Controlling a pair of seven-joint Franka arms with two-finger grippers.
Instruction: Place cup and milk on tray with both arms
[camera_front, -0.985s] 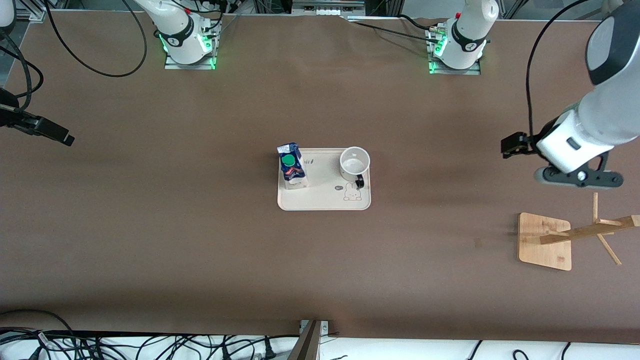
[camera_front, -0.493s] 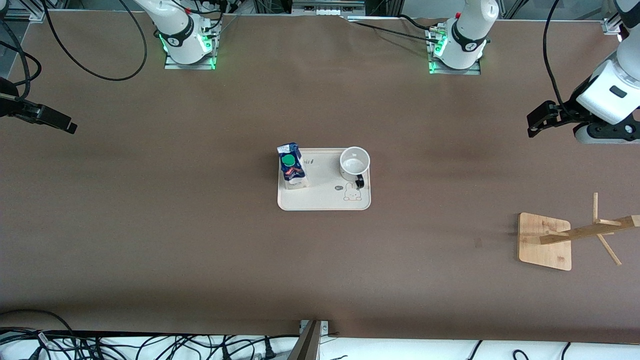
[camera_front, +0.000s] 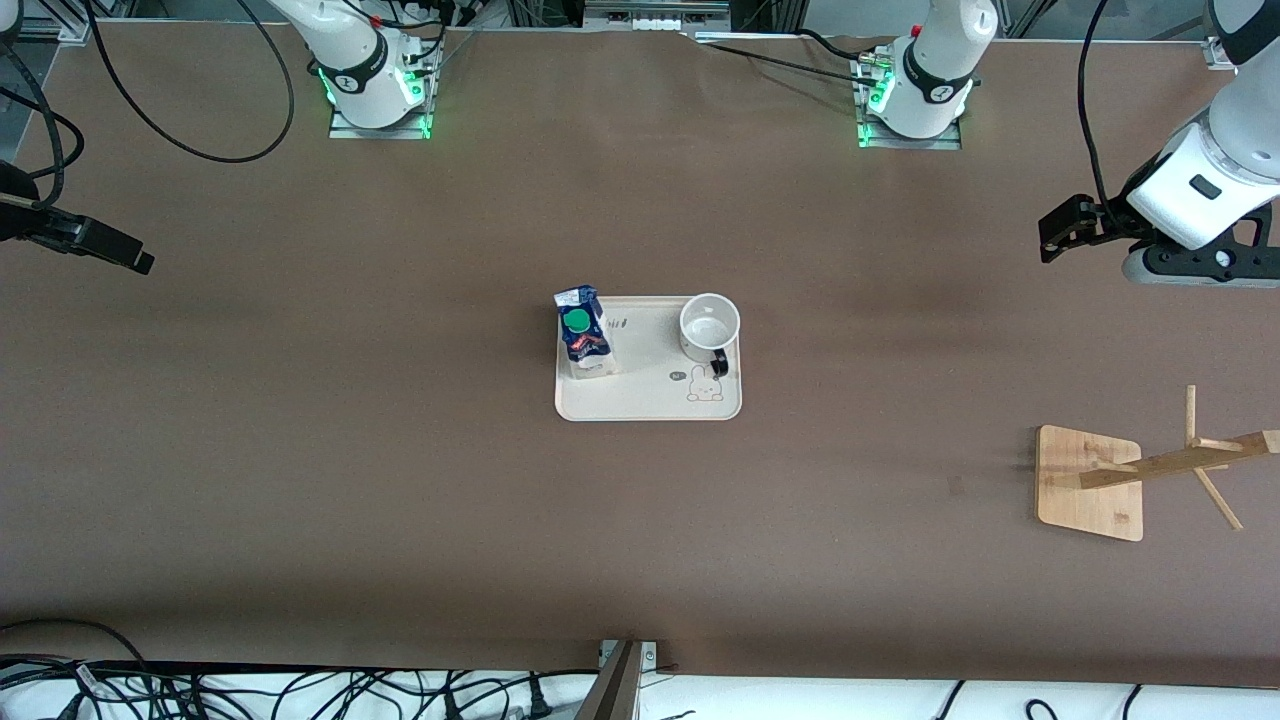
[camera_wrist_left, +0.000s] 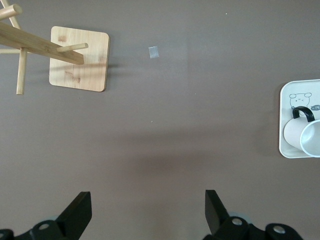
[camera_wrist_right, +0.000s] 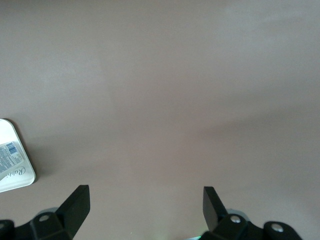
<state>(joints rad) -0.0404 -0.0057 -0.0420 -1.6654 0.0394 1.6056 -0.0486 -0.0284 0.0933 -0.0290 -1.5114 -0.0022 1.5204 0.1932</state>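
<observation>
While both arms hang in the air at opposite ends of the table (camera_front: 400, 480), the task's 3 items sit together at its centre. The tray (camera_front: 640, 398) lies flat on the brown surface, its long sides running from one arm's end of the table toward the other. The milk (camera_front: 584, 335) stands upright on the tray, at the edge toward the right arm's end, green cap visible from above. The cup (camera_front: 709, 326) stands upright on the tray, in the corner toward the left arm's end and farther from the front camera, mouth up and interior empty. Its black handle points toward the front camera and lies just beside the rabbit drawing (camera_front: 705, 385) printed on the tray. Milk and cup stand apart, with bare tray between them.

The left gripper (camera_front: 1058, 232) is over bare table near the left arm's end, well apart from the tray; its 2 fingers (camera_wrist_left: 80, 212) are spread wide and hold nothing. The right gripper (camera_front: 125, 256) is over bare table at the right arm's end, also well apart from the tray; its 2 fingers (camera_wrist_right: 77, 202) are likewise spread wide and hold nothing.

A bamboo rack (camera_front: 1090, 482) with a square base and pegged post stands toward the left arm's end, nearer to the front camera than the tray
</observation>
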